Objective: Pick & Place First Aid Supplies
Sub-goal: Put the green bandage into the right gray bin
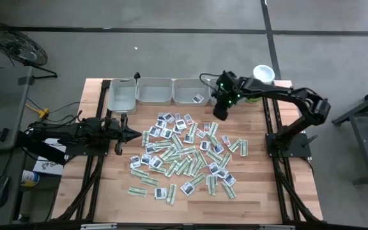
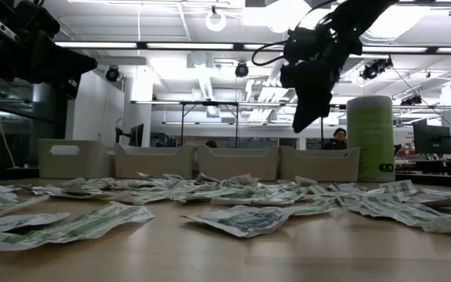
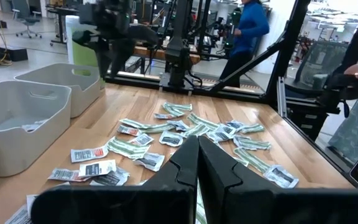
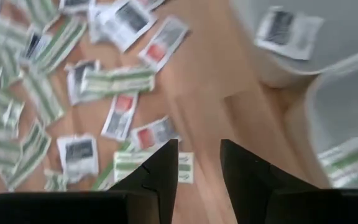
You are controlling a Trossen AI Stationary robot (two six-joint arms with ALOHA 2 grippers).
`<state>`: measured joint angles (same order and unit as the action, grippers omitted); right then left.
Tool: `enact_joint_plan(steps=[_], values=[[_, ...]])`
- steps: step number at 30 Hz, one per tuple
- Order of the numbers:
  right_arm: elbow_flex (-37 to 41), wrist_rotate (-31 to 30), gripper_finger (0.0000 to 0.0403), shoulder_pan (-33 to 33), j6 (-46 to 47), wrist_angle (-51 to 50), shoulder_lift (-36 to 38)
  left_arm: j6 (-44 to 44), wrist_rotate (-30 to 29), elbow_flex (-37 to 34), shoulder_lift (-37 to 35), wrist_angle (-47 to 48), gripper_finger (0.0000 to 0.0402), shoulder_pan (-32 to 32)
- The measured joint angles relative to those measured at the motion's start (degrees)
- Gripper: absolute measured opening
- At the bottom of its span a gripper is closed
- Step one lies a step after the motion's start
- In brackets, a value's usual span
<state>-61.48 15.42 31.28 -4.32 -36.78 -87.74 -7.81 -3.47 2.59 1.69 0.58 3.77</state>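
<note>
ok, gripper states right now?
Left gripper: closed, empty, over the table's left edge.
Right gripper: open, empty, above the table by the trays.

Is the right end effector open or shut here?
Open and empty: in its wrist view the right end effector shows a clear gap between its fingers, with bare table visible through it.

Two black jointed arms on black frame mounts, left arm (image 1: 75, 135) at the frame's left edge with black cabling, right arm (image 1: 286, 99) at upper right with green lights glowing near its wrist, blunt matte-black fingers (image 4: 160, 171), tapered.
</note>
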Motion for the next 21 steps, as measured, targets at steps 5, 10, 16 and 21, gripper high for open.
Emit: enact_joint_plan(steps=[5,10,16,21], values=[[5.39,1.14,0.0114,-2.28,-1.30,1.87,-0.02,0.00,-0.02,0.00,-0.02,0.00,0.0001,0.00],[11.33,-0.71,0.0114,-5.19,-0.84,7.64,-0.02,0.02,0.00,0.00,-0.01,0.01,0.0001,0.00],[17.02,-7.43,0.0114,-7.65,-1.60,16.77,-0.02,0.02,0.00,0.00,-0.02,0.00,0.0001,0.00],[20.14,-13.23,0.0114,-9.09,-5.03,21.92,-0.02,0.01,-0.01,0.00,-0.01,0.02,0.0001,0.00]])
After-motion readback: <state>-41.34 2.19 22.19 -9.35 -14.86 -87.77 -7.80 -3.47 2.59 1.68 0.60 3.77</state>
